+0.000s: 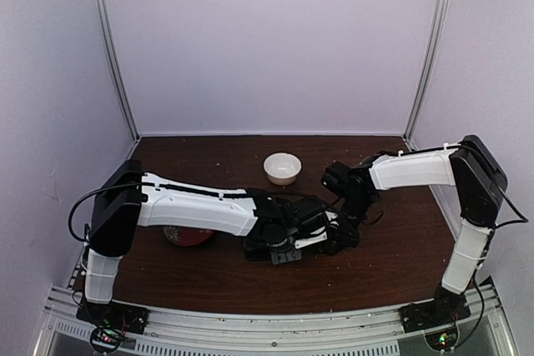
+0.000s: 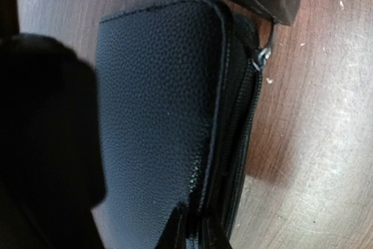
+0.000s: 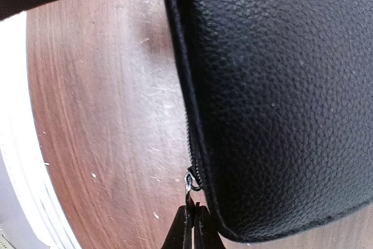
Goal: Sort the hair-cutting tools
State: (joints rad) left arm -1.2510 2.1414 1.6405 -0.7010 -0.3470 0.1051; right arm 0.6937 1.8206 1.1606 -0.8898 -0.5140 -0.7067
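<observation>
Opening step: the flat black pebbled-leather zip case (image 2: 157, 115) lies centre, slightly near. The left gripper (image 2: 192, 234) pinches its zipped edge, jaws narrow. The right gripper (image 3: 192, 228) is clamped on the small silver zipper pull (image 3: 190, 182). No hair-cutting tools show; presumably they are inside. Next, the zipper needs drawing along while the case is braced.

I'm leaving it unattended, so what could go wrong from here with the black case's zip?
The right gripper pinches only the small zipper pull, which might slip out under tension. The left gripper grips just the black case at its edge, so the case could drag or lift off the table instead of unzipping.
</observation>
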